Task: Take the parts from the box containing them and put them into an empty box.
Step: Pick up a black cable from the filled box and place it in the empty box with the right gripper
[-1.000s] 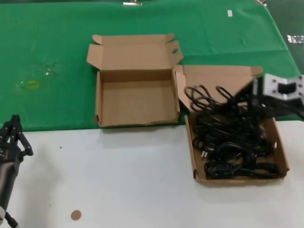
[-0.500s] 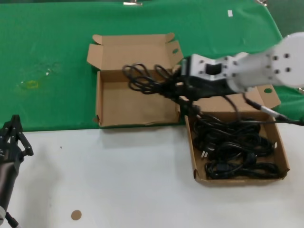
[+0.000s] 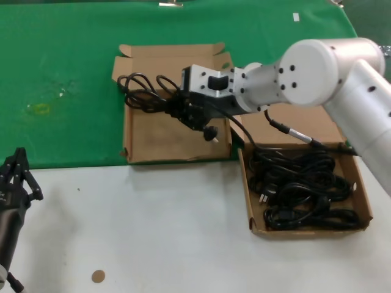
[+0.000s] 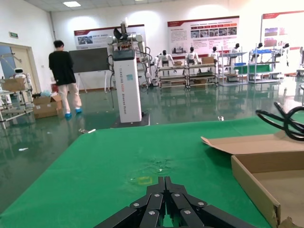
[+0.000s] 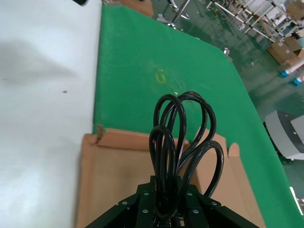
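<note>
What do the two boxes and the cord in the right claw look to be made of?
Both boxes, the empty one and the full one, look like matte brown corrugated cardboard with folded flaps. The cord held in the right claw seems black rubber or plastic, slightly glossy, bending in loose loops.

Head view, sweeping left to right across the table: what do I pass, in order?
Left gripper, parked at the near left edge → empty box on the green cloth → right gripper holding a coiled power cord above that box → box of remaining cords on the right.
</note>
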You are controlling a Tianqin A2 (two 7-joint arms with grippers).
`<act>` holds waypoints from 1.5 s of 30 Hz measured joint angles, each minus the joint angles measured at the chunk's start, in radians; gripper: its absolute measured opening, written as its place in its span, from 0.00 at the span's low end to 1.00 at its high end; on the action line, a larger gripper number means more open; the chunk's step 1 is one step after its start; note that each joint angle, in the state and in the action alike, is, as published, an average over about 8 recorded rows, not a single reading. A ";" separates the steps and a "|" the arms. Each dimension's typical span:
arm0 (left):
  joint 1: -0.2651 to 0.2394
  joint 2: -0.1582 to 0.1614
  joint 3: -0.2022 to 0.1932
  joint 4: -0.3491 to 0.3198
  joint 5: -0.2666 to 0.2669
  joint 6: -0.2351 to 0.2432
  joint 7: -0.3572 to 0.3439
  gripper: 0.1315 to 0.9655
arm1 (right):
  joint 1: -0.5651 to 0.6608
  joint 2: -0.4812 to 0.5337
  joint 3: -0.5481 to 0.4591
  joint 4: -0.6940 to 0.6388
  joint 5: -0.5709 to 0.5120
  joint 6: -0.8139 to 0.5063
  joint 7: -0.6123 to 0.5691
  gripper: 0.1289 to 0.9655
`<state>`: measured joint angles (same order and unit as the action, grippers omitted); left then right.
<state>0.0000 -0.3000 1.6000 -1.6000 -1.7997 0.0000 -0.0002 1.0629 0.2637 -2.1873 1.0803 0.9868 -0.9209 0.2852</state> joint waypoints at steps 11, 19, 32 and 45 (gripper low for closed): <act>0.000 0.000 0.000 0.000 0.000 0.000 0.000 0.02 | 0.042 -0.060 -0.011 -0.175 -0.025 0.073 -0.065 0.10; 0.000 0.000 0.000 0.000 0.000 0.000 0.000 0.02 | 0.049 -0.065 -0.013 -0.221 -0.032 0.091 -0.090 0.10; 0.000 0.000 0.000 0.000 0.000 0.000 0.000 0.02 | 0.044 -0.064 -0.011 -0.228 -0.055 0.106 -0.082 0.12; 0.000 0.000 0.000 0.000 0.000 0.000 0.000 0.02 | 0.048 -0.073 0.003 -0.218 -0.057 0.118 -0.073 0.25</act>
<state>0.0000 -0.3000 1.6000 -1.6000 -1.7997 0.0000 -0.0003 1.1112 0.1909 -2.1840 0.8625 0.9293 -0.8027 0.2122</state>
